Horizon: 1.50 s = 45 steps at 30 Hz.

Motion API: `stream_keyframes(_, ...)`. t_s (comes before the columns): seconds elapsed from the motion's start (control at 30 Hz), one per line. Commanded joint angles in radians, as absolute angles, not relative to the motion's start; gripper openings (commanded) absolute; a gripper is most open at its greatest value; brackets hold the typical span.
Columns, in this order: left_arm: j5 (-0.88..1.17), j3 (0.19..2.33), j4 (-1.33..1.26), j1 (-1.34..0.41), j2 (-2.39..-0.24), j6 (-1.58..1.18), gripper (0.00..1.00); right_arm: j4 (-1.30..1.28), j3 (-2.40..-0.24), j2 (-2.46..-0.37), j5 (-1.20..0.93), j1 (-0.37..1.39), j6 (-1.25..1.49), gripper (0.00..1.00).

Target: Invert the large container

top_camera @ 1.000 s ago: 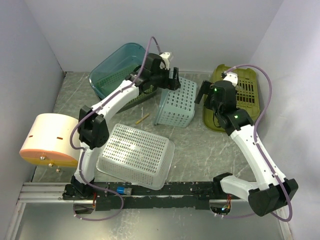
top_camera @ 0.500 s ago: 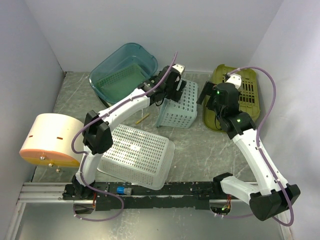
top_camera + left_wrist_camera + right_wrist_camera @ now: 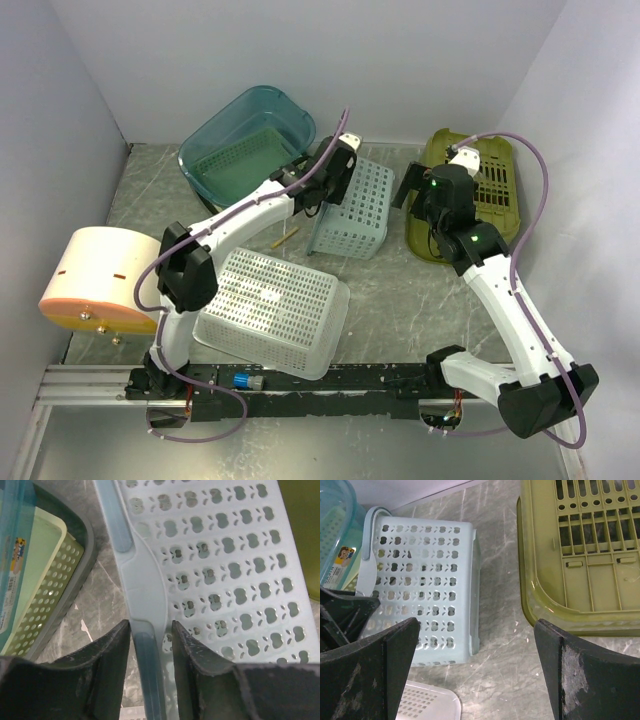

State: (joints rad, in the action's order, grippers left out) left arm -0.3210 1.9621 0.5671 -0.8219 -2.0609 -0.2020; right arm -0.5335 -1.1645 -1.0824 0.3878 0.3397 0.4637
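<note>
A light blue perforated basket [image 3: 352, 212] lies on its side at mid table, between the teal tub and the olive tray. My left gripper [image 3: 336, 180] reaches over to its upper rim. In the left wrist view the gripper [image 3: 151, 625] is closing on that thick rim [image 3: 146, 595], one finger on either side. The basket's holed wall [image 3: 225, 565] spreads to the right. My right gripper [image 3: 414, 190] hovers open just right of the basket, touching nothing. In the right wrist view the gripper [image 3: 476, 625] frames bare table beside the basket [image 3: 420, 575].
A teal tub [image 3: 245, 140] with a green basket [image 3: 45, 580] inside stands at the back left. An olive slotted tray [image 3: 490, 180] lies at the back right. A big white perforated basket [image 3: 270, 310] rests bottom up near the front. A peach drum [image 3: 100, 280] sits at the left, and a small stick [image 3: 285, 237] lies mid table.
My left arm shifted a little over the light blue basket, and its jaws began closing onto the rim. The right arm barely moved.
</note>
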Motion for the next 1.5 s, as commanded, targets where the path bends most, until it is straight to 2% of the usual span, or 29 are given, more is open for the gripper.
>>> stream_keyframes(0.0, -0.336, 1.933, 0.583, -0.821, -2.028, -0.206, 0.40, -0.517, -1.166, -1.086, 0.389, 0.336, 0.470, 1.00)
stream_keyframes(0.17, -0.323, 1.953, 0.601, -0.811, -2.039, -0.204, 0.20, -0.508, -1.149, -1.089, 0.366, 0.337, 0.478, 1.00)
stream_keyframes(0.23, -0.311, 1.955, 0.607, -0.803, -2.038, -0.208, 0.08, -0.507, -1.150, -1.105, 0.282, 0.323, 0.494, 1.00)
stream_keyframes(0.27, -0.297, 1.952, 0.608, -0.794, -2.034, -0.212, 0.07, -0.502, -1.148, -1.114, 0.230, 0.312, 0.505, 1.00)
stream_keyframes(0.4, -0.146, 1.903, 0.577, -0.736, -1.995, -0.248, 0.07, -0.443, -1.122, -1.151, -0.022, 0.228, 0.571, 1.00)
stream_keyframes(0.53, 0.131, 1.782, 0.472, -0.630, -1.919, -0.310, 0.07, -0.313, -1.049, -1.171, -0.283, 0.143, 0.661, 1.00)
stream_keyframes(0.73, 0.337, 1.642, 0.370, -0.521, -1.844, -0.342, 0.07, -0.201, -0.963, -1.208, -0.417, 0.114, 0.726, 1.00)
stream_keyframes(0.97, 0.402, 1.574, 0.346, -0.458, -1.822, -0.373, 0.07, 0.025, -0.847, -1.213, -0.573, 0.113, 0.839, 1.00)
stream_keyframes(1.23, 0.406, 1.531, 0.346, -0.417, -1.846, -0.362, 0.07, 0.159, -0.825, -1.217, -0.710, 0.115, 0.889, 1.00)
stream_keyframes(1.47, 0.444, 1.526, 0.319, -0.417, -1.903, -0.377, 0.07, 0.151, -0.845, -1.226, -0.733, 0.121, 0.874, 1.00)
